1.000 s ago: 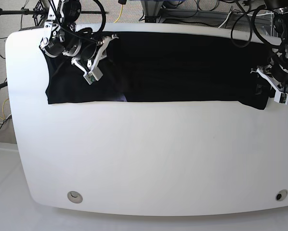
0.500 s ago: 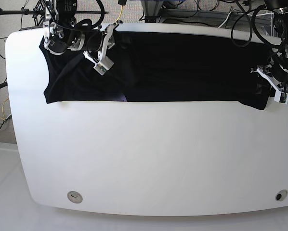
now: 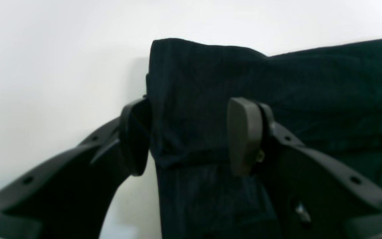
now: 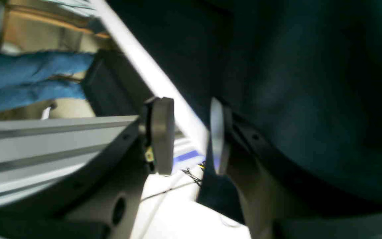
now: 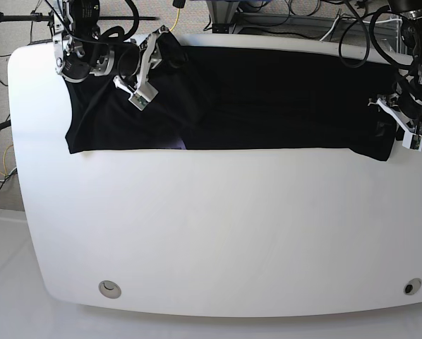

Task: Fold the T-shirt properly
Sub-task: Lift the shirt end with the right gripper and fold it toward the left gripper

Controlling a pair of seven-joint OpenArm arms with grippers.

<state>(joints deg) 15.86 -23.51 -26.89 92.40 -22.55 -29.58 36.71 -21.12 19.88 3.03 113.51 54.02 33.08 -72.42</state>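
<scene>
Two arms flank the T-shirt (image 5: 225,99), a band along the table's (image 5: 218,226) far edge.

Left wrist: left gripper (image 3: 191,139) half open, straddling folded cloth.

Right wrist: right gripper (image 4: 187,136) just parted, empty — far corner released.

The base view looks down from high at the near side onto the whole white table (image 5: 218,233), both arms at its far edge. The left wrist view sits just behind the left claw (image 3: 191,136), close over the T-shirt (image 3: 277,86) edge, also seen in the base view. The right wrist view peers past the right claw (image 4: 191,136) toward the table's far rim.
</scene>
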